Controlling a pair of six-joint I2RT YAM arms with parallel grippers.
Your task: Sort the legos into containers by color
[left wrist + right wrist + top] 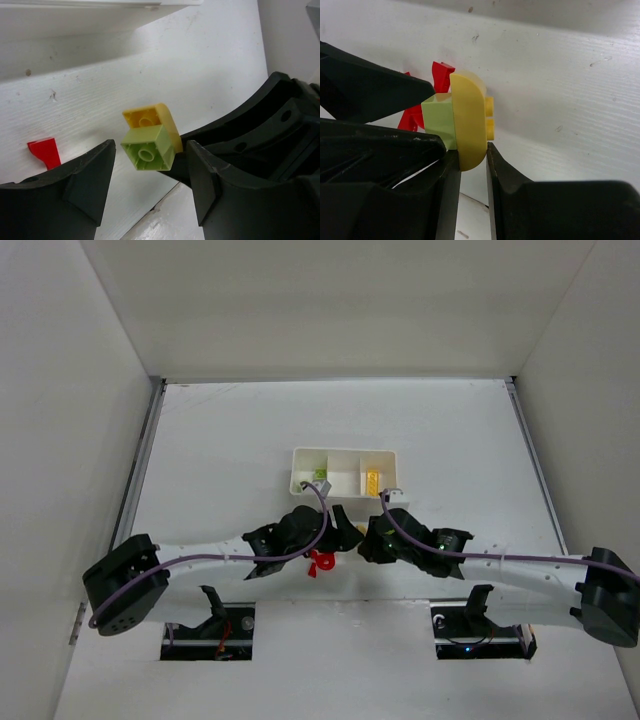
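A yellow lego [468, 120] with a light green lego [439, 120] stuck to its side is held off the table. My right gripper [472, 156] is shut on the yellow lego's rounded edge. In the left wrist view the green lego [148, 150] and the yellow one [152, 118] sit just beyond my left gripper [150, 172], which is open with its fingers [90, 182] clear of the brick. Both grippers meet in front of the white tray [346, 453], left gripper [343, 527], right gripper [364, 533]. A red lego [321, 562] lies on the table below them.
The tray's left container holds a green lego [320, 478] and its right container a yellow lego [373, 481]. White walls enclose the table on three sides. The red lego [45, 151] lies left of my left fingers.
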